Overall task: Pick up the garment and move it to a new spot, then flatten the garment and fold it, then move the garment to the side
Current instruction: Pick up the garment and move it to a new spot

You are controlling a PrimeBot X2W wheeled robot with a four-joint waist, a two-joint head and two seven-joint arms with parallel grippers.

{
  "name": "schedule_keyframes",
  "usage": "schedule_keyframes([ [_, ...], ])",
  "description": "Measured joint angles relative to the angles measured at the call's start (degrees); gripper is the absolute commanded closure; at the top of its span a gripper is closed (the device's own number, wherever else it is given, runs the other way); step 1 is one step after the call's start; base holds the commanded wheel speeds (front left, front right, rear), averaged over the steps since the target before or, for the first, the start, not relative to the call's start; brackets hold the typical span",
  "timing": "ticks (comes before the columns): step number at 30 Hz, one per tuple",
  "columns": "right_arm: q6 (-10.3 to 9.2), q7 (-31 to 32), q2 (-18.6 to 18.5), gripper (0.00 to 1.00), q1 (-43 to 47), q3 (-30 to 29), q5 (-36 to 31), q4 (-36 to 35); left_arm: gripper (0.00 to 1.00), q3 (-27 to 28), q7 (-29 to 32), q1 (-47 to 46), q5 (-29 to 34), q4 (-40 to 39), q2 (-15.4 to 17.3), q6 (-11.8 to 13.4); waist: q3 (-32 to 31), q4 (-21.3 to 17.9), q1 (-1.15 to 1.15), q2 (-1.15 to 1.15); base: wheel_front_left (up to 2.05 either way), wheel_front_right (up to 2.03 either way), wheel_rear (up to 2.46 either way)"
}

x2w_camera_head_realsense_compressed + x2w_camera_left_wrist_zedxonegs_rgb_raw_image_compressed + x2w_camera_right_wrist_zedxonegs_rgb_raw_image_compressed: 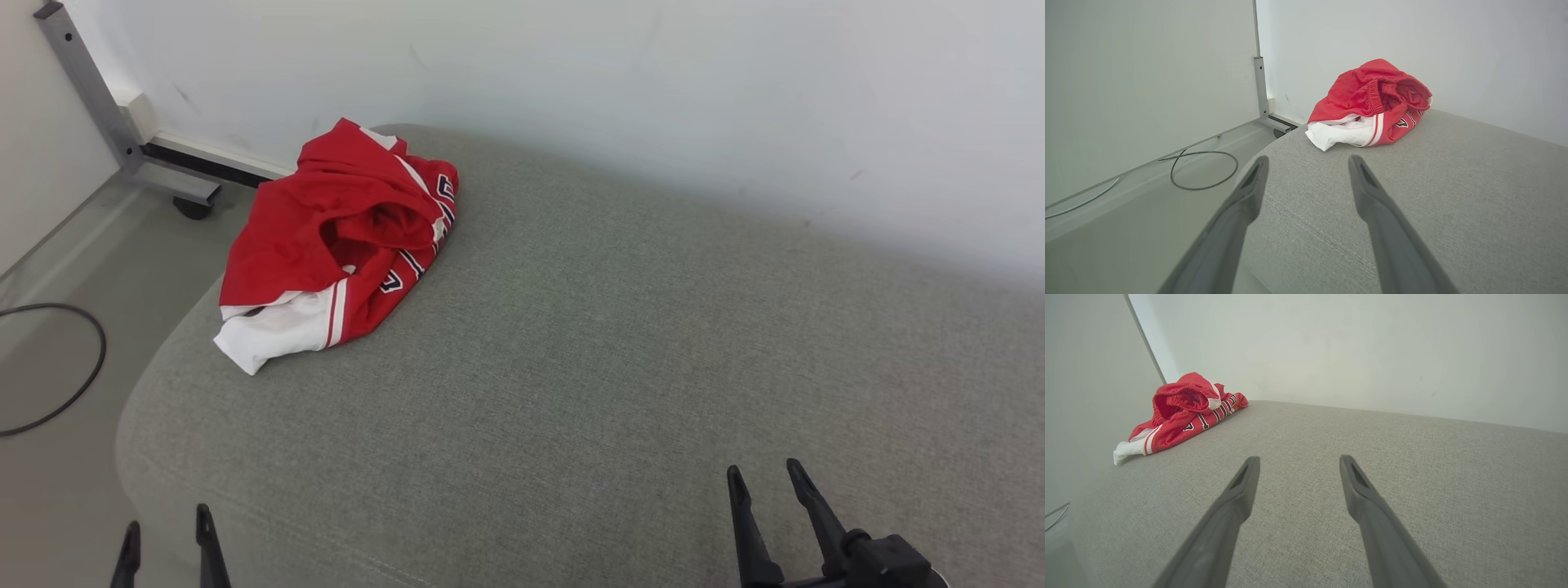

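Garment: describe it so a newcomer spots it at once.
Start at the wide grey cushion against the white wall. The garment lies crumpled at its far left corner. Bright red with a white panel, it stands out from the grey fabric.

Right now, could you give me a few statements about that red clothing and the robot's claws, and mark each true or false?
1. The garment lies in a crumpled heap near the far left corner of the grey cushion. True.
2. Both grippers are shut on the garment. False: the left gripper and the right gripper are open, at the near edge, well apart from it.
3. The garment is red with a white part. True.
4. The garment is already folded flat. False: it is bunched up, its waistband gaping open.
5. A dark cable lies on the floor to the left of the cushion. True.
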Motion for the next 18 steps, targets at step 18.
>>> schedule_keyframes([
  [18, 0.00, 0.0, 0.0, 0.00, -7.9, 2.0, -2.6, -3.0, 0.00, 8.2, 0.0, -25.0, -6.0, 5.8, 7.5, -5.1, 6.5, -11.2, 0.00, 0.01, 0.00, 0.00, 0.00],
])
